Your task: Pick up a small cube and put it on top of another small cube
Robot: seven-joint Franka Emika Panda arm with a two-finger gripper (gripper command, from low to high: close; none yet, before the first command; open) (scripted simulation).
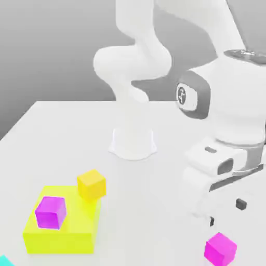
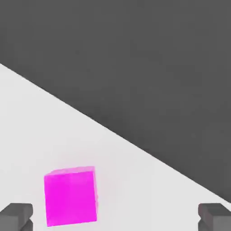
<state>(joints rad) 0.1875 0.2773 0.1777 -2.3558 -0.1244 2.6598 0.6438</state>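
Magenta cube (image 1: 220,248) is sitting lower right of the exterior view on the matte white table (image 1: 67,135), smooth faces, sharp edges. Gripper (image 1: 226,213) is hovering just above it, dark fingers (image 2: 16,215) spread fully, gripping nothing. Twin magenta cube (image 1: 51,212) is resting on the flat yellow block (image 1: 62,234), lower left, an orange-yellow cube (image 1: 92,184) touching that block's back edge.

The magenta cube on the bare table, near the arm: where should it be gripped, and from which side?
Grip that magenta cube across two opposite vertical faces, coming straight down from above. It sits flat on the table with nothing touching it, so every side is free. In the hand view the open end effector is wider than the cube, which lies off-centre, nearer one finger; centring first seems wise.
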